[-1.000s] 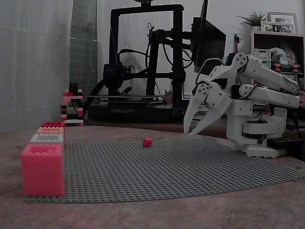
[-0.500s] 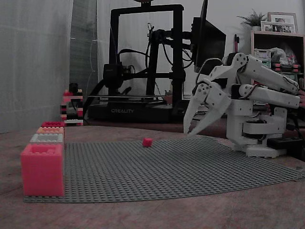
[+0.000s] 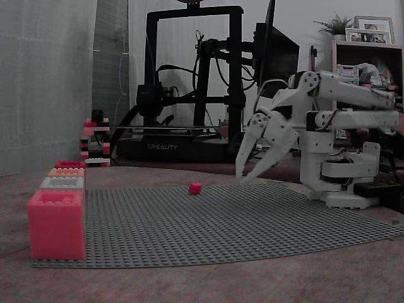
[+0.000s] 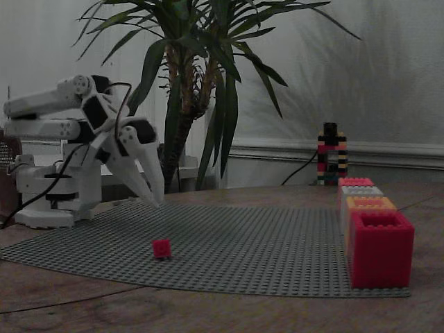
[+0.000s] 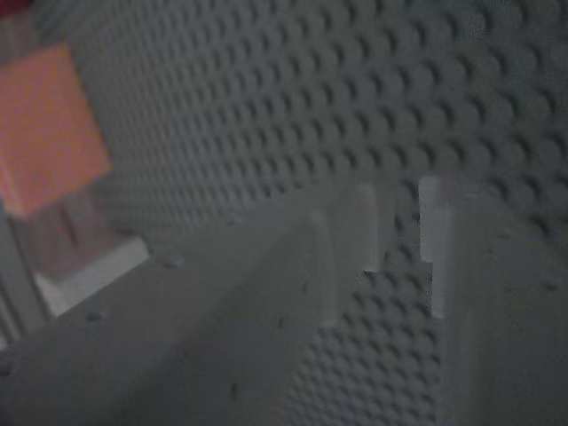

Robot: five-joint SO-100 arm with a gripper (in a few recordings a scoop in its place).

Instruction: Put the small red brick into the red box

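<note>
I take the grey studded baseplate (image 3: 240,218) as my landmark; it covers most of the table in both fixed views. My white arm (image 3: 344,136) stands at the baseplate's right edge in one fixed view (image 3: 344,136) and at its left edge in the other (image 4: 52,163). From there it reaches out over the plate. The red box (image 3: 56,224) sits on the near corner of the baseplate, open side up, first in a row of smaller coloured boxes along that edge. The gripper (image 3: 243,169) hangs above the baseplate, tips pointing down, fingers closed with nothing between them. In the wrist view the fingers (image 5: 266,302) are blurred, so I can only say they are over the studs. The small red brick (image 3: 195,187) rests on the baseplate, near its middle, apart from the gripper (image 4: 157,197) and well apart from the red box (image 4: 378,248).
</note>
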